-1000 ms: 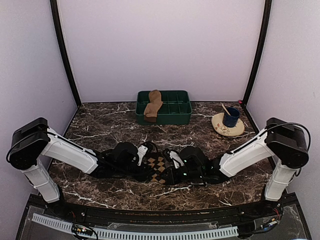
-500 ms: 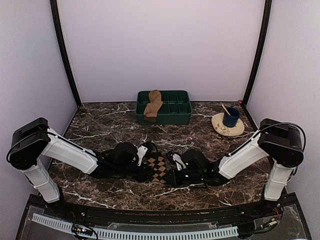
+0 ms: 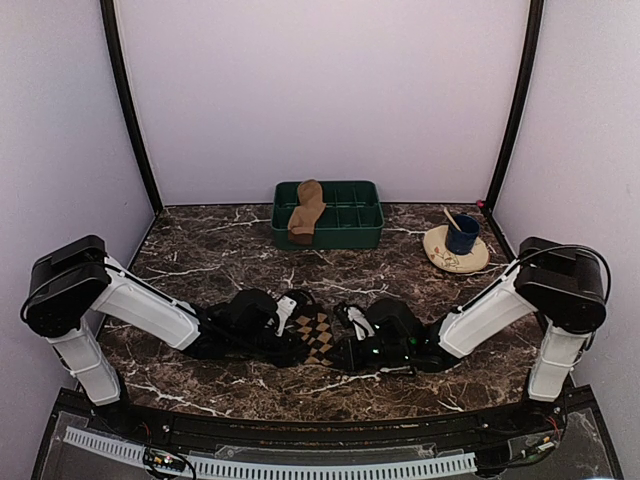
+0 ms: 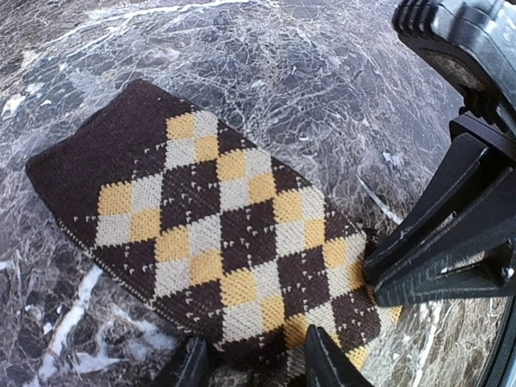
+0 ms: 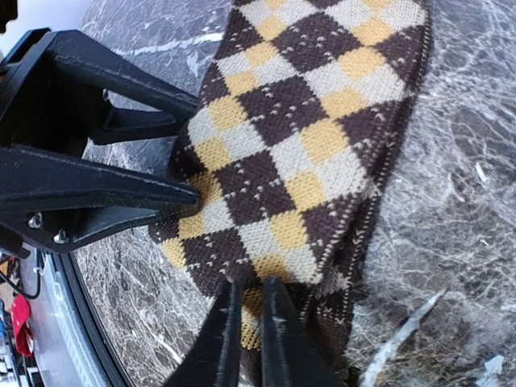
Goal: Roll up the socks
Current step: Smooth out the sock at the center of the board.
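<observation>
Two socks are present. The argyle sock (image 3: 316, 335) lies flat on the dark marble worktop (image 3: 200, 250) near its front edge, between the arms. The right gripper (image 5: 248, 294) has its jaws pinched on one end; the left gripper (image 4: 256, 355) has its jaws parted at the same end (tips at the fabric edge). The tan sock (image 3: 307, 215) drapes over the green tray (image 3: 350, 238) at the rear, before pale lilac walls (image 3: 320, 90).
</observation>
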